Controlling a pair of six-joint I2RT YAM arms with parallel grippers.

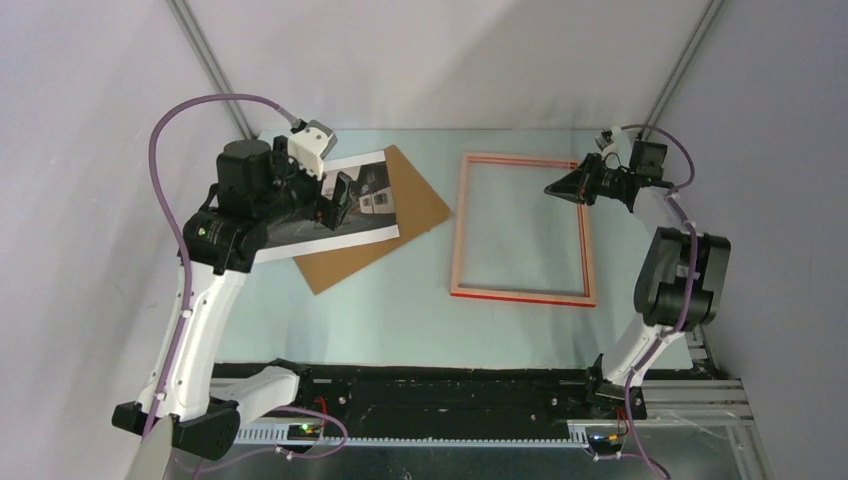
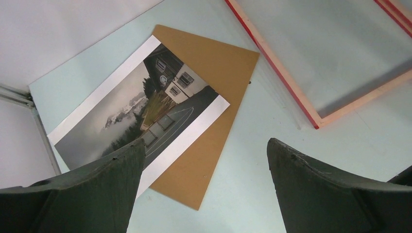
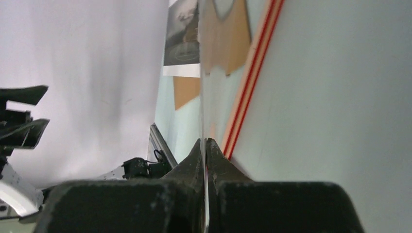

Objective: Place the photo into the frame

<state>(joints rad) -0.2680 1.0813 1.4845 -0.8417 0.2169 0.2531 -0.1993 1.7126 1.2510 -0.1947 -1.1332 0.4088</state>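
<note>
Hovering over photo (image 2: 145,109), left gripper (image 2: 205,143) wide open; right gripper (image 3: 206,141) pinched shut above frame (image 1: 520,293).

The gripper (image 2: 205,143) hangs over the pale counter (image 2: 243,184), its dark fingers spread wide. Ahead of it and to the left lies the photo (image 2: 141,107), flat and askew on a brown board (image 2: 218,63); one finger (image 2: 97,189) hides the photo's near corner. Ahead to the right lies the frame (image 2: 272,63), red-edged, its near corner apart from the board and the other finger (image 2: 316,189).
</note>
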